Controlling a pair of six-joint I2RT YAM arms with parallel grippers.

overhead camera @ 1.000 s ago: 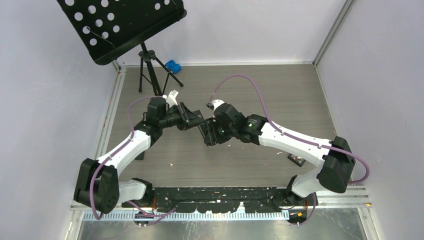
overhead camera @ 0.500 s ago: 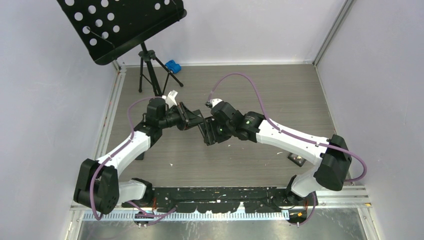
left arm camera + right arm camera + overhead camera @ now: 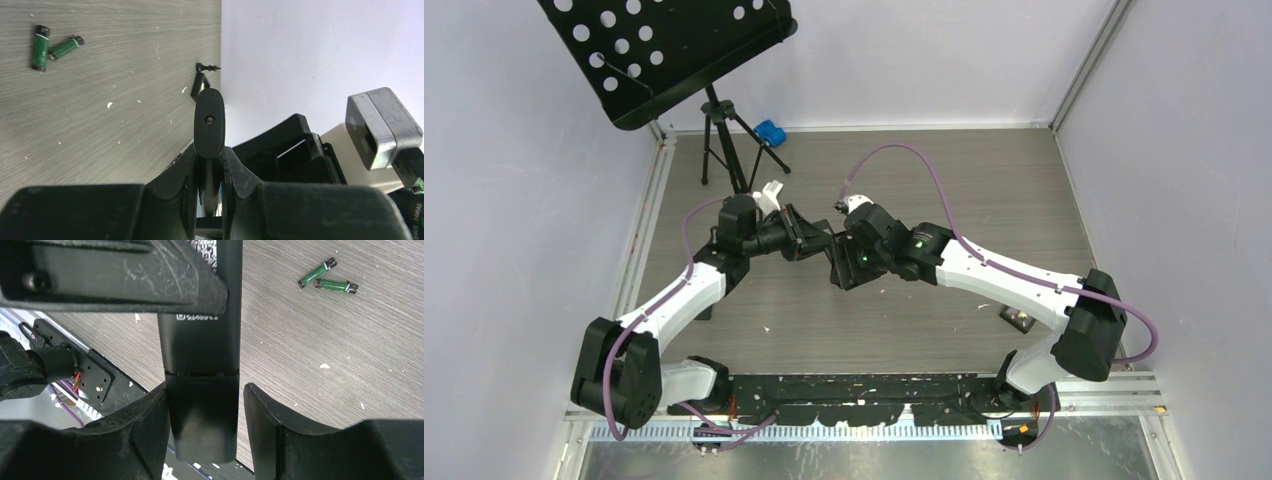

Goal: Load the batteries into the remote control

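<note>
My left gripper (image 3: 812, 243) is shut on the black remote control (image 3: 832, 255) and holds it off the table; in the left wrist view the remote (image 3: 209, 117) stands edge-on between the fingers (image 3: 210, 156). My right gripper (image 3: 844, 268) is open around the remote's end (image 3: 200, 405). Its left finger lies against the remote and a gap shows on the right side (image 3: 205, 390). A seam crosses the remote just above these jaws. Two small green batteries (image 3: 40, 47) (image 3: 66, 47) lie together on the table; they also show in the right wrist view (image 3: 317, 272) (image 3: 336, 286). No other batteries are in view.
A black music stand (image 3: 674, 50) on a tripod stands at the back left, with a blue object (image 3: 770, 131) by the back wall. A small dark flat piece (image 3: 1017, 320) lies at the right near my right arm. Walls enclose the table on three sides.
My right gripper has shifted slightly up and left along the remote, closer to my left gripper. The left gripper still holds the remote in the same place.
</note>
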